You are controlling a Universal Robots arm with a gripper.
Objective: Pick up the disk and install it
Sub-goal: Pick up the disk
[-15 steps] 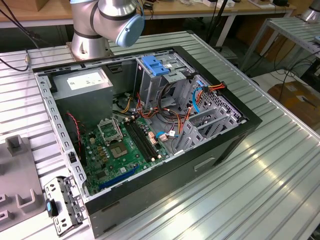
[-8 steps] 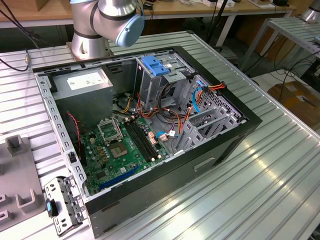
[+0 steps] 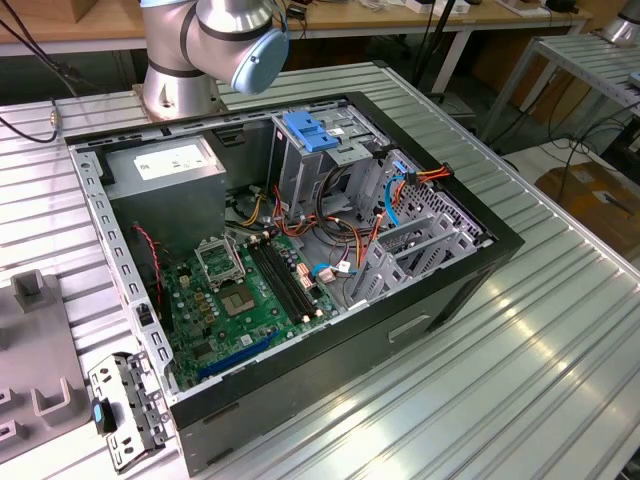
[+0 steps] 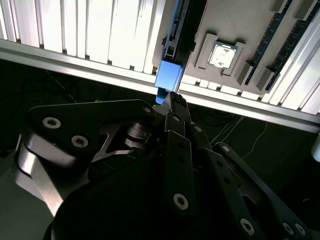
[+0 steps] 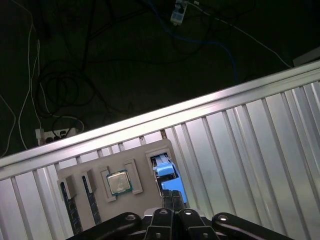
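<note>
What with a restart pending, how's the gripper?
Gripper: shut, tips at the disk; whether it grips the disk cannot be told.

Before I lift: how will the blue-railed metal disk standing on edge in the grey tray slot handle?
The blue-railed disk looks rigid, so it should lift without flexing. Its smooth blue plastic may be slippery. Seated on edge in the grey moulded tray's narrow slot, it could bind if pulled crookedly.

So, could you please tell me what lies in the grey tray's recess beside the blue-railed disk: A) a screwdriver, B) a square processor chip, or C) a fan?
B: in both wrist views a square silver processor chip lies in the grey tray right beside the disk.
</note>
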